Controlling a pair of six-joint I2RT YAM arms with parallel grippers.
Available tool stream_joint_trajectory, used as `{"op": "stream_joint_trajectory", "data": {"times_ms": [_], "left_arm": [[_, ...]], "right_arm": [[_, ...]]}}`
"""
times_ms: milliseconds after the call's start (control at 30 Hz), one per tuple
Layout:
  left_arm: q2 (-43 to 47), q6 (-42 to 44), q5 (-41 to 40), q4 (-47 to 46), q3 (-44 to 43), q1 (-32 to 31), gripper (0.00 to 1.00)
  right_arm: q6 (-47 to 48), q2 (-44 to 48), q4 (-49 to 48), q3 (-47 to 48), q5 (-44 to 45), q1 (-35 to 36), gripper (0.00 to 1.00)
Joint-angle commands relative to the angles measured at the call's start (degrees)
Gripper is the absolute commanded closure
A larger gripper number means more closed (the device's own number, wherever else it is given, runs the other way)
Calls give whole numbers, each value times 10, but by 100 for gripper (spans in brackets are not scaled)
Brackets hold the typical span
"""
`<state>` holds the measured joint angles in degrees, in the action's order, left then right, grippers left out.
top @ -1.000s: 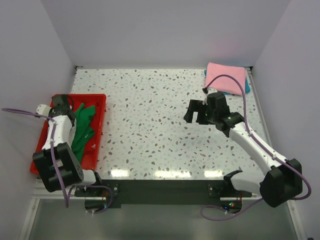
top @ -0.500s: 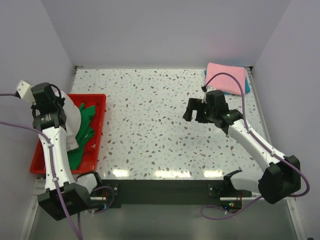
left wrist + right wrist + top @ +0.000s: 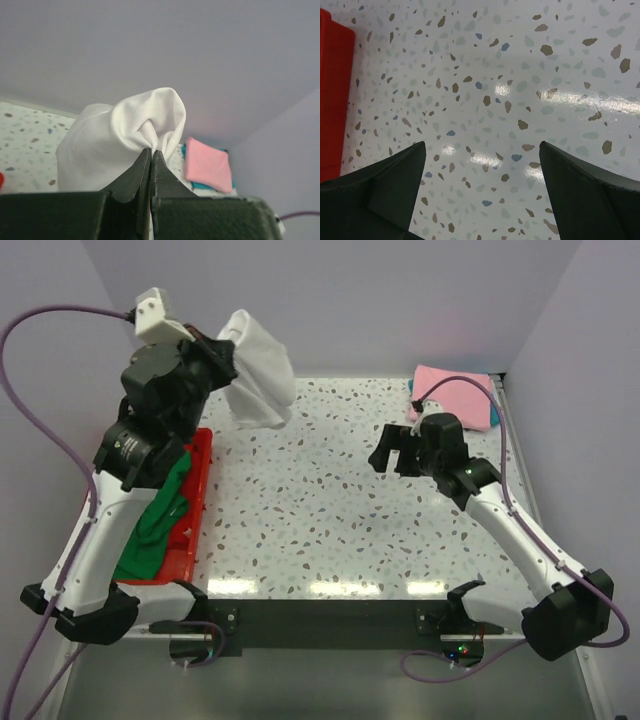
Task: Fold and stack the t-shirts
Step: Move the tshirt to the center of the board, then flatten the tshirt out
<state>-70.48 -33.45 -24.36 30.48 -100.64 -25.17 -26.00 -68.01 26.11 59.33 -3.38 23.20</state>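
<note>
Hoisted bunched white cloth t-shirt (image 3: 125,130) clear of red plastic tray (image 3: 200,465) since a second ago, clamped in closed left pincer (image 3: 151,152). Holds right pincer (image 3: 482,150) spread wide, empty, over speckled table (image 3: 320,510).

**A:** What's different on the left?

**B:** The left end effector (image 3: 222,352) has swung up out of the red tray (image 3: 203,455) at the worktop's (image 3: 320,510) left edge. It's now high over the far-left corner.

**A:** And the cloth?

**B:** The white t-shirt (image 3: 258,380) went up with it (half a second ago it was only just lifting from the tray). It now hangs bunched from the pinched fingers, clear of the tray, and the green t-shirt (image 3: 160,515) is more exposed.

**A:** The right side?

**B:** The right end effector (image 3: 392,452) has crept slightly toward the far edge.
</note>
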Motion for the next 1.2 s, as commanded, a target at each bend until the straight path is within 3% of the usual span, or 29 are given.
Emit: {"op": "stream_joint_trajectory", "data": {"times_ms": [0,67,200,300,333,367,467,633,700,767,900,1033,1167], "left_arm": [[-30,30,-75,-14,-43,-101,100],[-47,19,-83,-16,-38,-142,100],[-73,-18,-65,-21,16,-141,97],[-91,-53,30,-60,112,-91,82],[-101,-62,114,-78,176,-49,76],[-108,-67,154,-113,205,-32,58],[-150,-53,223,-109,269,6,48],[-108,-46,223,-140,414,7,50],[-86,-50,233,-147,451,6,60],[-70,-56,239,-157,500,-13,67],[-39,-65,220,-145,548,-80,69],[6,-90,279,-169,620,-123,68],[38,-104,271,-134,653,-155,52]], "right_arm": [[-3,30,-4,26,29,0,1],[-4,37,-5,29,32,-1,1],[-5,31,-13,29,49,-1,1],[-7,10,-14,19,66,-1,1],[-10,3,-15,15,67,-1,1],[-12,-5,-14,10,69,-1,1],[-20,-26,-21,-17,49,-1,1],[-30,-14,-49,-105,50,34,1],[-37,-7,-60,-140,68,69,2],[-49,5,-66,-163,81,109,5],[-63,26,-83,-208,115,170,14],[-58,31,-93,-226,135,209,23],[-49,31,-91,-233,144,244,24]]}}
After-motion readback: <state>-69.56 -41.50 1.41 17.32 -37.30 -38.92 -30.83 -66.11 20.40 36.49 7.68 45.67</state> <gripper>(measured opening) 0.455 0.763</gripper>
